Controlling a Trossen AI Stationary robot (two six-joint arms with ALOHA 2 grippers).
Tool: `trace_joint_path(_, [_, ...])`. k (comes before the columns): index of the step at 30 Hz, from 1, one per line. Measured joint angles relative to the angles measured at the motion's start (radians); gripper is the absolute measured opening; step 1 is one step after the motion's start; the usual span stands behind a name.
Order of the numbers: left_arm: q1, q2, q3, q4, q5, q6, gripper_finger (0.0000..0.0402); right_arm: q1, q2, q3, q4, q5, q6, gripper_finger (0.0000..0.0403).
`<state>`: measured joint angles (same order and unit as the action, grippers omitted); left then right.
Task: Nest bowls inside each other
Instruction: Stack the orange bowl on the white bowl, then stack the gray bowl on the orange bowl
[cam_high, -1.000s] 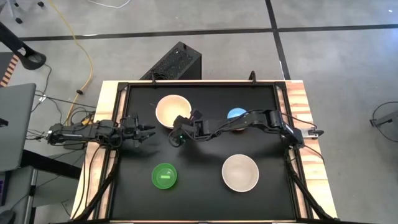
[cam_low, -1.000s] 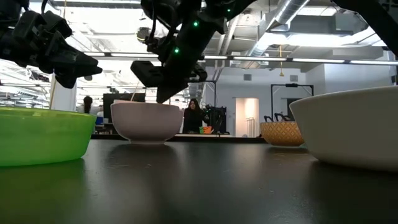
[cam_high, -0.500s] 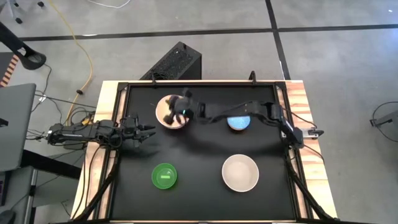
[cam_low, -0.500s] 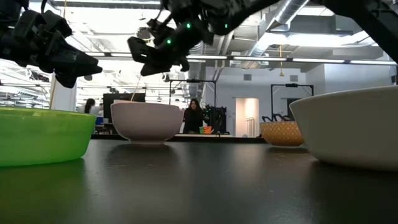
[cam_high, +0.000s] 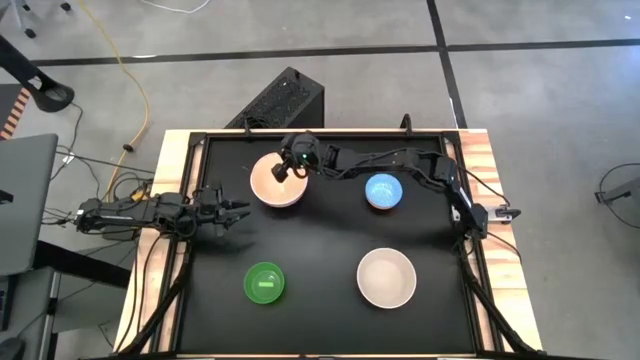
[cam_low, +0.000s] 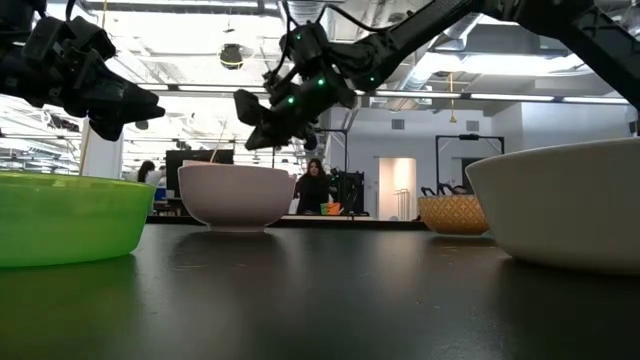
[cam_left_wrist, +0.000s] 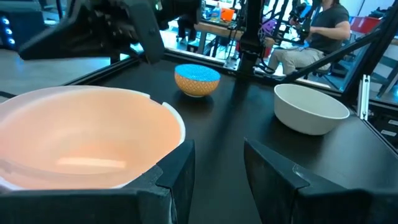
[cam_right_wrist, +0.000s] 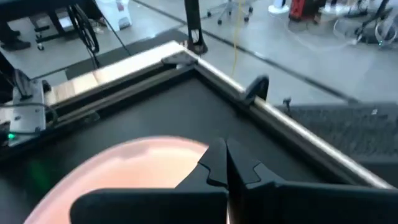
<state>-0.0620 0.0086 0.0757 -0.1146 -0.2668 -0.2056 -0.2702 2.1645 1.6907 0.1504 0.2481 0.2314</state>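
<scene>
At the table's left edge the left gripper (cam_high: 238, 210) waits with fingers apart; near it sits the small green plastic bowl (cam_high: 264, 283). Farther back, the right gripper (cam_high: 281, 171), fingers pressed shut on nothing, hovers over the pink round bowl (cam_high: 276, 183). Rightward lie the small blue bowl (cam_high: 383, 191) and large white bowl (cam_high: 386, 277). Only the low view shows a person (cam_low: 314, 187) standing beyond the black tabletop (cam_high: 320, 240).

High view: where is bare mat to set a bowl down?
Free: the centre between green plastic bowl, white bowl and blue bowl, and the near edge. Crowded: around the pink bowl, under the right gripper.
</scene>
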Motion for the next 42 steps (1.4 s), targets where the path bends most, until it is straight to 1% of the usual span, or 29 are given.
trace_joint_path(6, [0.0,0.0,0.0,0.002,-0.001,0.002,0.0128,-0.016,0.001,-0.001,-0.116,0.007,0.057,0.0005])
trace_joint_path(13, [0.0,0.0,0.0,0.002,-0.002,0.003,0.0128,-0.017,0.002,-0.001,-0.103,0.011,0.058,0.0005])
trace_joint_path(17, [0.0,0.0,0.0,0.002,-0.002,0.003,0.0128,-0.026,0.002,-0.001,-0.14,0.013,0.084,0.0005])
trace_joint_path(27, [0.0,0.0,0.0,0.001,-0.002,0.003,0.0128,-0.033,0.001,-0.001,-0.212,0.004,0.085,0.0005])
trace_joint_path(36, [0.0,0.0,0.0,0.001,-0.002,0.004,0.0128,-0.032,-0.003,0.015,-0.227,0.003,0.058,0.0005])
trace_joint_path(39, [0.0,0.0,0.0,0.001,-0.002,0.016,0.0128,-0.021,-0.036,0.07,-0.319,-0.038,0.056,0.0005])
trace_joint_path(42, [0.0,0.0,0.0,0.001,-0.002,0.021,0.0128,0.01,-0.096,0.138,-0.532,-0.098,0.057,0.0005])
